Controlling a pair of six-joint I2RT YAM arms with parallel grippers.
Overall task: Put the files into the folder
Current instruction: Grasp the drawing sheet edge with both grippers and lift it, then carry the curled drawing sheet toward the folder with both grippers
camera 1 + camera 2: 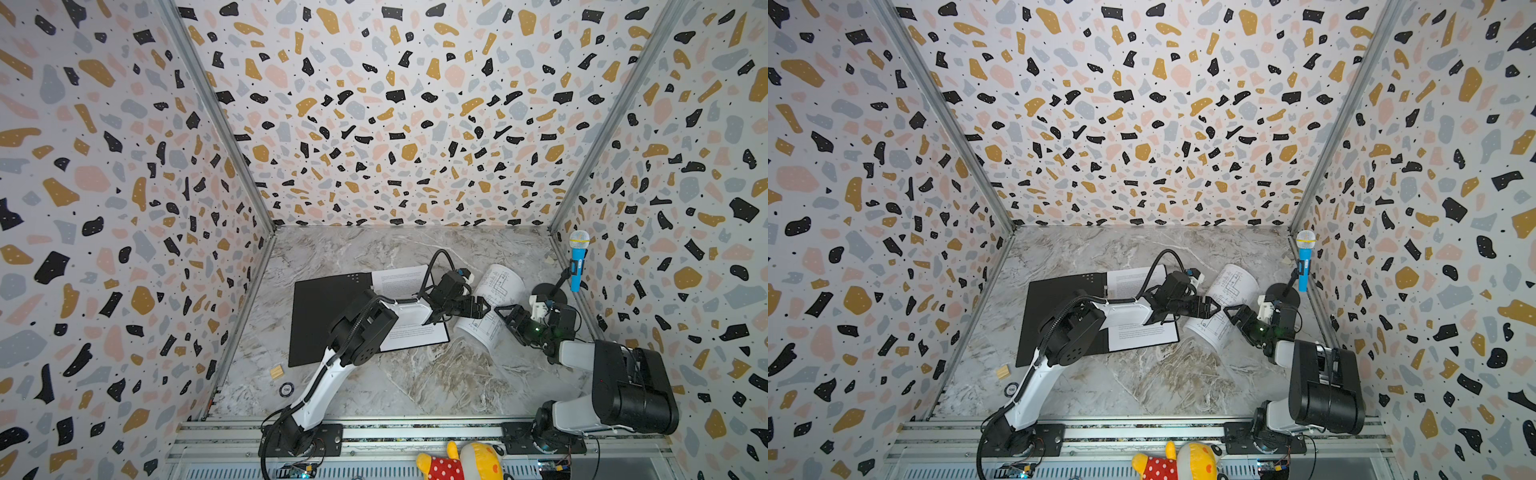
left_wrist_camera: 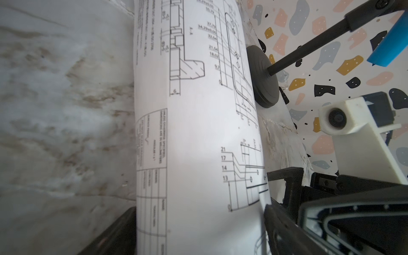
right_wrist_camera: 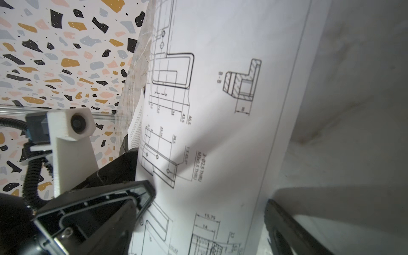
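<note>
Now my left gripper (image 1: 485, 308) and right gripper (image 1: 505, 318), fingers (image 3: 99, 209) spread, straddle the bowed drawing sheet (image 1: 505, 282) just beside the folder (image 1: 320, 316).

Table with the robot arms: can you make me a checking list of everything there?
Surface: marble table, grey-brown veined, flat.
Job's things: folder lies open, black inside up; text pages on its right half; drawing sheet bowed upward beside it, outside the folder.
Clutter: wooden block, round token, blue toy microphone on a stand.
Grippers: left gripper and right gripper meet at the drawing sheet, jaws open, sheet between them.
Cables: black cable loops above the left gripper.
Surroundings: speckled walls; plush toy by the front rail.
</note>
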